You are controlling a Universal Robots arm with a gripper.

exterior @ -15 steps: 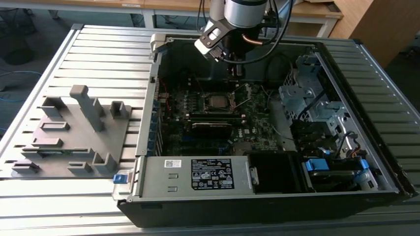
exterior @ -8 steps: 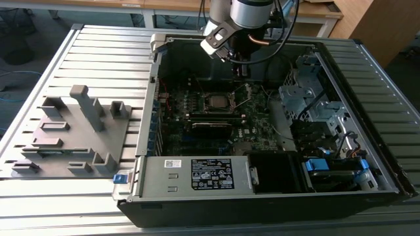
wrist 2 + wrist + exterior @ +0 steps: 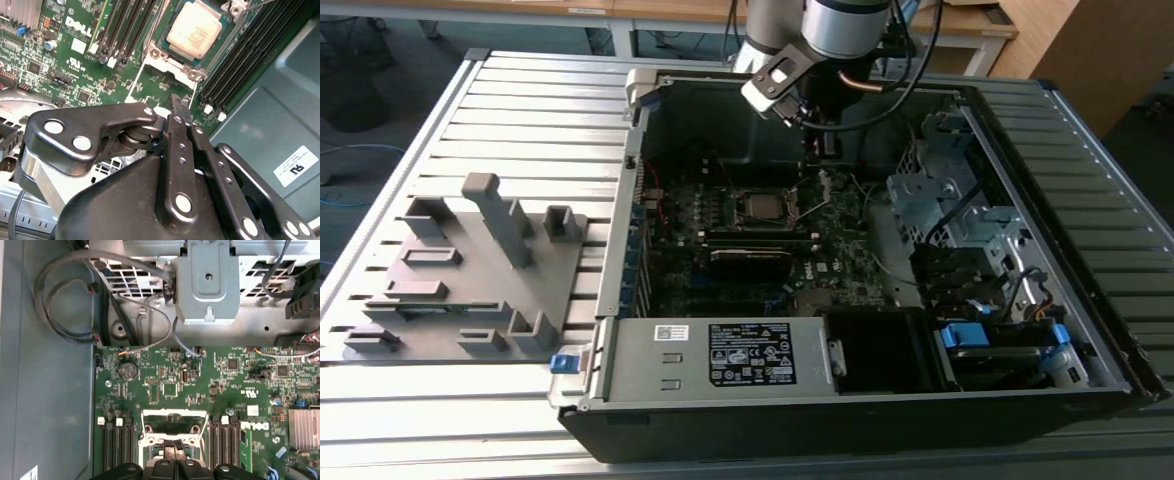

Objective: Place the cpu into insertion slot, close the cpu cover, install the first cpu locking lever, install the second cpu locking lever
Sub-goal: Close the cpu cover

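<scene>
1. PC case [image 3: 1067, 330] lies open on the slatted metal tabletop [image 3: 534, 120], nr the tabletop edge at the exterior view's right. A grey fixture [image 3: 454, 270] sits beside it, nr the edge at the exterior view's left.
2. Arm comes down into the case at its far edge. The hand [image 3: 825, 145] hangs over the mobo [image 3: 720, 230], just past the socket's far side.
3. Hand state: in both wrist views the fingers [image 3: 176, 150] are pressed together w/ nothing between them. Tips are close to the socket's edge; can't tell if they touch the board.
4. cpu [image 3: 194, 27] lies flat in the socket, approx mid-mobo, pale top up, apart from the hand.
5. cpu cover [image 3: 174, 59]: silvery frame stands open at the socket's edge, w/ bare board showing through its window.
6. Thin wire lever [image 3: 250, 5] runs off one socket corner at an angle.
7. Black RAM slots [image 3: 117, 445] flank the socket on both sides.
8. White-labelled power box [image 3: 720, 355] sits along the case's near edge, well apart from the hand.
</scene>
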